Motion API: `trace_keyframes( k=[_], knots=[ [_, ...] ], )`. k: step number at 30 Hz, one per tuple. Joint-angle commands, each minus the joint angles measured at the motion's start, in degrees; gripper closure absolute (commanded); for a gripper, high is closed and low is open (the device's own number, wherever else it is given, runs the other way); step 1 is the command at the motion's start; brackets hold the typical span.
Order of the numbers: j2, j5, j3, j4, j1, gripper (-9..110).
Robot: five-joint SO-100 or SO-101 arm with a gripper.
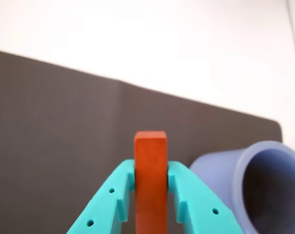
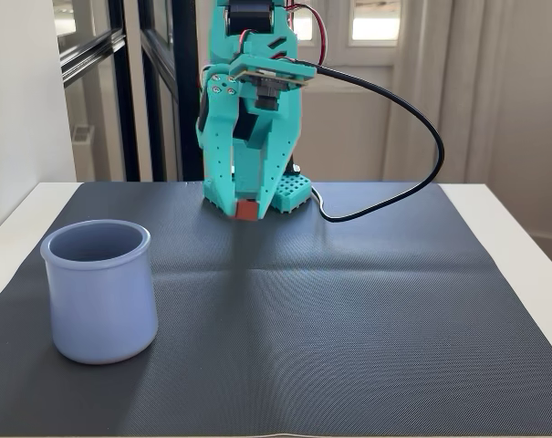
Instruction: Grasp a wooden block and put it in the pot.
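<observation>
The wooden block [image 1: 150, 180] is a small rectangular stick, orange-red to reddish-brown, with smooth flat faces and squared edges; in the wrist view it stands upright between the two teal fingers [image 1: 113, 200], its top end poking clear above them. The gripper [image 1: 150, 178] is pinched onto the block, one finger pressed to each side. In the fixed view only the lower end of the block [image 2: 245, 211] shows below the teal gripper [image 2: 246, 206] — whether that end touches the mat or hangs just above it I cannot tell. This is at the far side of the surface, near the arm's base. The pot [image 2: 100, 292] stands upright at the near left, well apart from the block: pale lavender-blue, thick rounded rim, slightly bulging sides, nothing visible inside. In the wrist view the pot [image 1: 264, 180] shows at lower right. Surface — a dark grey ribbed mat [image 2: 348, 319] over a white table [image 2: 522, 237]. A black cable [image 2: 421, 119] loops from the arm to the mat. Behind stand dark-framed glass panels [image 2: 130, 82] and pale walls.
</observation>
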Motion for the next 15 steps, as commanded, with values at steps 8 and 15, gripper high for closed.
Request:
trace_keyframes(
  k=[8, 15],
  knots=[
    [6.8, -13.8, -1.5, 0.0, 7.6, 98],
    [6.9, -25.8, -0.5, -0.1, 10.8, 98]
  ],
)
